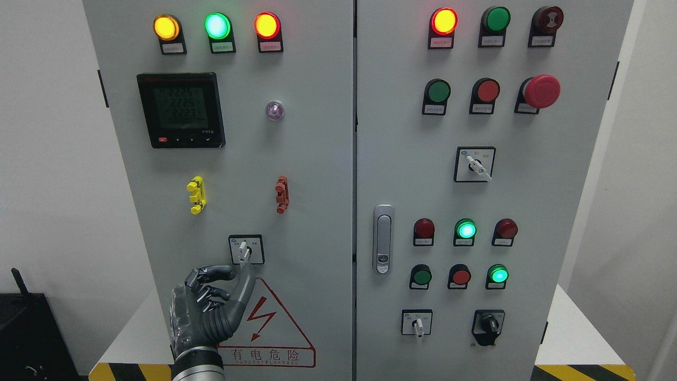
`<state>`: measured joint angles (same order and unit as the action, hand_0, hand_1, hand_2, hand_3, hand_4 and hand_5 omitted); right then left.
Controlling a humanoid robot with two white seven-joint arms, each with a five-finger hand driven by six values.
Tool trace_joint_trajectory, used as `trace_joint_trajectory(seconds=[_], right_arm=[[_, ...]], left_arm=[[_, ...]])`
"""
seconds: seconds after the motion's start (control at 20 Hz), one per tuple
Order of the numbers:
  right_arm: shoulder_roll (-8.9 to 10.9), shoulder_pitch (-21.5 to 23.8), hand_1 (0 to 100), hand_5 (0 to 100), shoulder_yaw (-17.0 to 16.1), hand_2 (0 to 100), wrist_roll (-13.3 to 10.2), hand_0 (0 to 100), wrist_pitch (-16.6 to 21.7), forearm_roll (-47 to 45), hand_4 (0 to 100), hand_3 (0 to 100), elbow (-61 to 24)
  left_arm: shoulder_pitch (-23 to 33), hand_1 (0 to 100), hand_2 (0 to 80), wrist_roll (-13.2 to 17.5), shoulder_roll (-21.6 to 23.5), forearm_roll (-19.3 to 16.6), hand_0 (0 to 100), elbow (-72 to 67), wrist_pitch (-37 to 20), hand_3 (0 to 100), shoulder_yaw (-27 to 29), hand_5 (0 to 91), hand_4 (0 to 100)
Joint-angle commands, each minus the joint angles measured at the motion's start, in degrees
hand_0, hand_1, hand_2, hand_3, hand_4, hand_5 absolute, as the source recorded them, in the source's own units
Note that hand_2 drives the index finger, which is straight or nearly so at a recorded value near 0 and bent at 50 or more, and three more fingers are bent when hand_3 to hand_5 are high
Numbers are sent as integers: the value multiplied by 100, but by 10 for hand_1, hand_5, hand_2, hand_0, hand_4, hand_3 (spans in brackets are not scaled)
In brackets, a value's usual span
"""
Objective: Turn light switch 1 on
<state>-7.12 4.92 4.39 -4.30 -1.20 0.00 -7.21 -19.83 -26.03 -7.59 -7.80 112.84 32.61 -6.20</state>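
A small rotary selector switch (pixel 245 250) with a white lever sits low on the left door of the grey electrical cabinet (pixel 317 159). Its lever points up, tilted slightly left. My left hand (pixel 211 301) is raised just below it. The thumb (pixel 244 286) reaches up and its tip is at the lower end of the lever; the index finger (pixel 217 273) points right toward the switch from the left. The other fingers are curled. The hand holds nothing. The right arm is out of view.
Above the switch are yellow (pixel 196 194) and red (pixel 282 194) terminal clips, a digital meter (pixel 181 110) and three lit lamps. The right door carries a handle (pixel 383 238), push buttons, lamps, a red emergency stop (pixel 541 91) and three more selector switches. A red warning triangle (pixel 264 323) is beside my hand.
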Motion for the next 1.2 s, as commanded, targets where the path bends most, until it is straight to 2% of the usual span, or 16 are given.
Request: trace_joint_trajectory(seconds=[0.0, 0.3, 1.15], right_arm=[[0, 0, 0, 0, 0, 0, 0, 0, -3, -141, 0, 0, 0], [0, 0, 0, 0, 0, 0, 0, 0, -3, -141, 0, 0, 0], [0, 0, 0, 0, 0, 0, 0, 0, -3, -141, 0, 0, 0]], left_arm=[[-73, 769, 502, 28, 12, -2, 244, -8, 52, 606, -12, 738, 792], [-82, 778, 516, 28, 12, 6, 285, -17, 61, 616, -39, 741, 795], [-179, 693, 556, 45, 30, -20, 176, -61, 228, 644, -39, 742, 809]])
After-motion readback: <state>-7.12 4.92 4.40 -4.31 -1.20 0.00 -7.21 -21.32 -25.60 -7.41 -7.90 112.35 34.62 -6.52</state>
